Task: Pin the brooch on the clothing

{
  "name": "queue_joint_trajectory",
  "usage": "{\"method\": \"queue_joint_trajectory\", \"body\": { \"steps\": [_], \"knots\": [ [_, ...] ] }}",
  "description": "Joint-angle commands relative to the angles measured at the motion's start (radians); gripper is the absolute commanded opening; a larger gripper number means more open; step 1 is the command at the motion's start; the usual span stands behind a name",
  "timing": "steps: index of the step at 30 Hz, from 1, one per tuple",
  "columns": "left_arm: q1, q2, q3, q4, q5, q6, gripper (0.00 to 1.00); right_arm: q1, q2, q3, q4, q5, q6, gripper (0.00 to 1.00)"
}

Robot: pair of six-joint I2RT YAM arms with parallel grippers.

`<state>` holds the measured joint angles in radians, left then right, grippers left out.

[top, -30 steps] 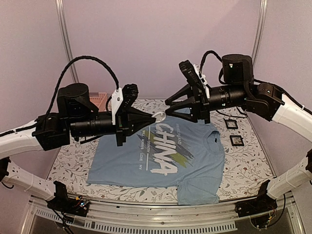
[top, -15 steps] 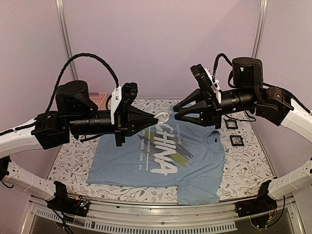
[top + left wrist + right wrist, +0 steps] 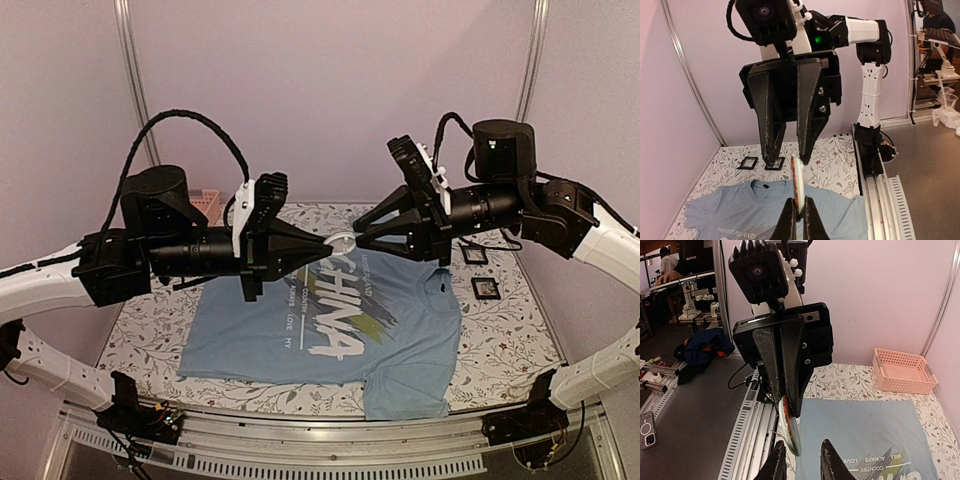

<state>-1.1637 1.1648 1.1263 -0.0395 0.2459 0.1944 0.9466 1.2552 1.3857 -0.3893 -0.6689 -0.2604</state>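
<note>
The brooch (image 3: 341,240) is a small round disc held in mid-air above the light blue T-shirt (image 3: 330,335). My left gripper (image 3: 328,243) is shut on the brooch's near edge. In the left wrist view the brooch (image 3: 796,186) shows edge-on, upright, between my left gripper's (image 3: 798,204) tips. My right gripper (image 3: 356,238) is open and faces the left one tip to tip. Its jaws stand on either side of the brooch's far edge. In the right wrist view the brooch (image 3: 789,431) sits beside the left finger of my right gripper (image 3: 802,445). The shirt (image 3: 865,432) lies flat below.
Two small black square frames (image 3: 474,254) (image 3: 486,288) lie on the floral cloth right of the shirt. A pink basket (image 3: 205,203) stands at the back left and also shows in the right wrist view (image 3: 902,371). A metal rail (image 3: 330,445) runs along the table's front edge.
My right gripper shifted a little to the right, and its open jaws drew closer together around the brooch. My left gripper, holding the brooch, edged right to meet it.
</note>
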Motion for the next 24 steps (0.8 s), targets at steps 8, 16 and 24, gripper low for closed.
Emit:
{"method": "queue_joint_trajectory", "body": {
  "steps": [8, 16, 24],
  "knots": [
    [-0.013, 0.037, -0.017, 0.087, 0.056, -0.008, 0.00, -0.001, 0.000, -0.036, 0.019, -0.013, 0.017, 0.13],
    [-0.014, 0.050, -0.028, 0.101, 0.041, -0.026, 0.03, -0.001, -0.021, -0.076, 0.025, 0.013, 0.051, 0.00],
    [0.053, 0.011, -0.281, 0.288, -0.302, -0.256, 0.56, -0.028, -0.071, -0.299, 0.100, 0.365, 0.174, 0.00]
  ]
}}
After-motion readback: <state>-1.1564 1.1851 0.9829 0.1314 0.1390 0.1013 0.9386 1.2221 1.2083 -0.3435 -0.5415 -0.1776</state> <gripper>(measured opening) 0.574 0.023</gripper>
